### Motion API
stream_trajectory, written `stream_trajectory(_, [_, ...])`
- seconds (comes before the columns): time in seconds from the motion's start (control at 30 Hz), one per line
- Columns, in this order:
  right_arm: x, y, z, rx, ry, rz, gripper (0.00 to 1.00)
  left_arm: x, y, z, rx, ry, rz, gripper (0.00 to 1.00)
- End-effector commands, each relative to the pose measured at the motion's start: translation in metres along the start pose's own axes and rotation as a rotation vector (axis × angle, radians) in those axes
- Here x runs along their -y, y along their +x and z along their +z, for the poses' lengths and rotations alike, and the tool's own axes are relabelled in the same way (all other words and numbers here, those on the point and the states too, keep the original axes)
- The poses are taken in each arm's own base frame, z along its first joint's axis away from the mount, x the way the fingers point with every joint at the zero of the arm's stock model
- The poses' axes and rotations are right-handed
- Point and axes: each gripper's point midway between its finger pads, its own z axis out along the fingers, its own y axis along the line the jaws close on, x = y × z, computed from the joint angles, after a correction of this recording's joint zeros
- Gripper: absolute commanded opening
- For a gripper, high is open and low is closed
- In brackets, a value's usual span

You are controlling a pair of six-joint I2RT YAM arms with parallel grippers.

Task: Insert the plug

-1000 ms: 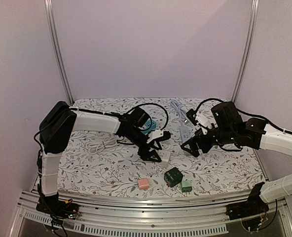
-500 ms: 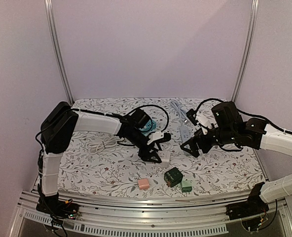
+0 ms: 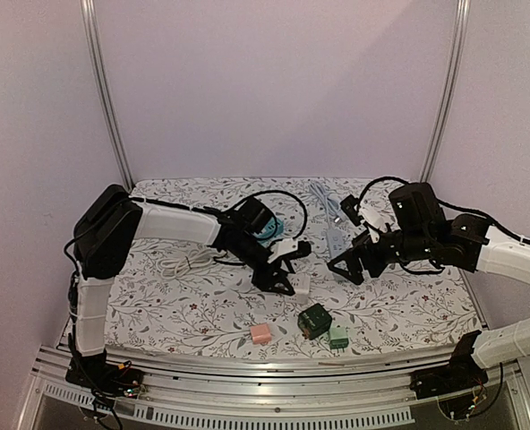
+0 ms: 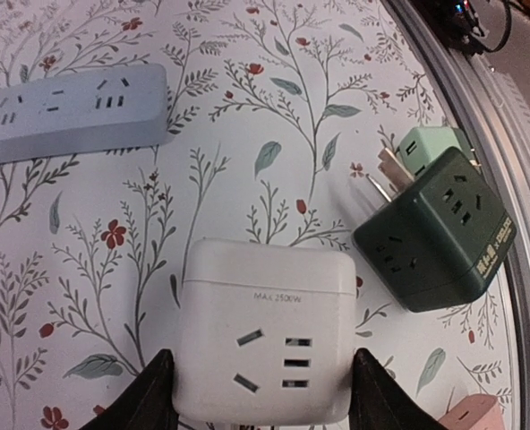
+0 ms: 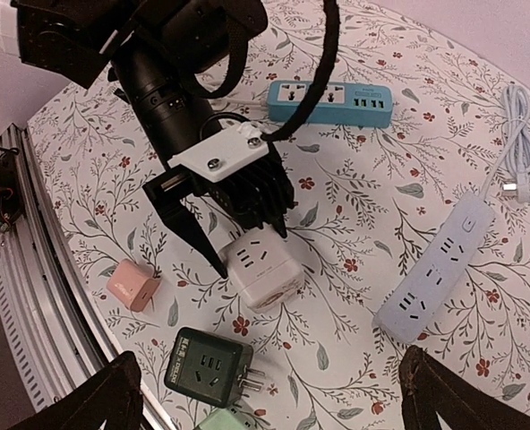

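A white cube socket adapter [image 4: 263,327] lies on the floral table, also in the top view [image 3: 299,284] and the right wrist view [image 5: 263,269]. My left gripper [image 4: 263,385] is lowered over it with a finger pressed against each side, its socket face up between them. A dark green cube adapter [image 5: 207,365] with bare prongs lies nearer the front edge, also in the left wrist view [image 4: 435,233]. My right gripper [image 5: 274,394] is wide open and empty, hovering above the table right of the white cube [image 3: 346,266].
A pale grey-blue power strip [image 5: 435,273] lies right of the white cube, with its white cord [image 5: 513,134] behind. A blue power strip [image 5: 329,100] lies at the back. A pink plug [image 5: 132,285] and a light green plug [image 4: 431,143] sit near the front rail. A white cable coil [image 3: 180,262] lies left.
My right arm has shifted slightly to the right. My left gripper stays on the white cube, which has not visibly moved.
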Motion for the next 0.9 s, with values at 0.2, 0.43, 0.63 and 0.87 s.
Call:
stream_trajectory(0.2, [-0.003, -0.017, -0.01, 0.067, 0.001, -0.004, 0.99, 0.024, -0.033, -0.038, 0.167, 0.027, 0.019, 0.34])
stream_trajectory(0.43, [-0.013, -0.03, -0.011, 0.122, -0.054, -0.035, 0.99, 0.034, -0.057, -0.082, 0.32, 0.043, 0.02, 0.35])
stream_trajectory(0.63, [-0.028, -0.04, -0.011, 0.186, -0.136, -0.093, 0.99, 0.046, -0.074, -0.108, 0.423, 0.095, 0.026, 0.36])
stream_trajectory(0.87, [-0.047, -0.039, -0.003, 0.172, -0.194, -0.227, 0.99, 0.063, -0.088, -0.138, 0.523, 0.169, 0.031, 0.37])
